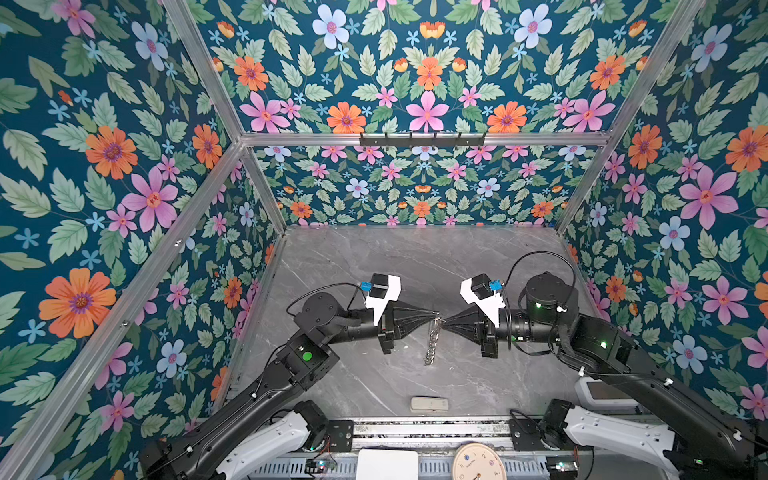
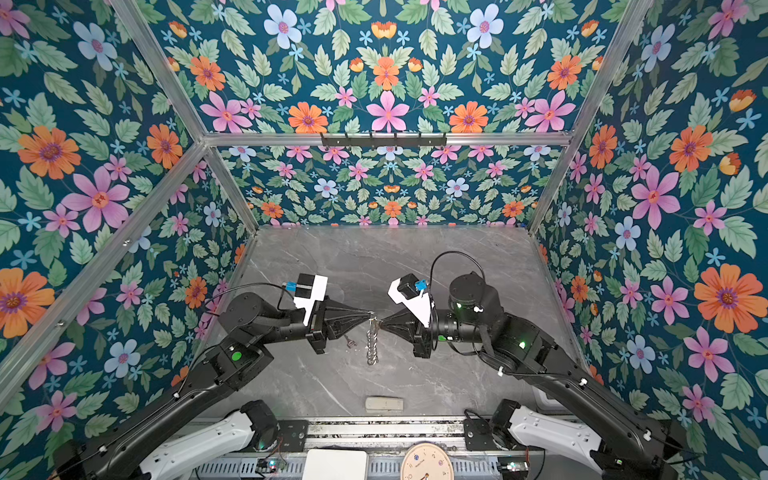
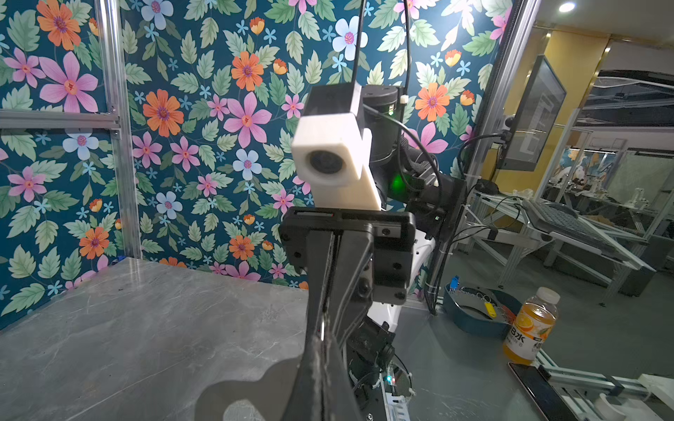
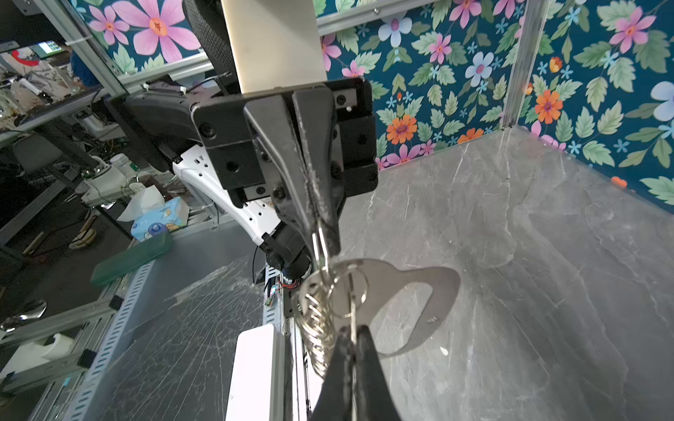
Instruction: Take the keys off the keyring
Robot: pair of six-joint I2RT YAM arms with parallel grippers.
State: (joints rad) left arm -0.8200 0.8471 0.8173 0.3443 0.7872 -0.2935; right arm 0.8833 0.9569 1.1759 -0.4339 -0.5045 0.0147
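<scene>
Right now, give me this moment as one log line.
left gripper: shut on keyring | right gripper: shut on key | chain: hanging | keys on table: none

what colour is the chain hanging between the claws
Silver; the chain shows best in a top view.

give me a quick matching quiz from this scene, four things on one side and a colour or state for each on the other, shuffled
Things:
1 keyring
2 block
3 clock
4 bottle

Colours or states:
a orange
b silver, dangling
c round, cream face
d pale beige, flat on the table

Pairs: 1-b, 2-d, 3-c, 4-a
</scene>
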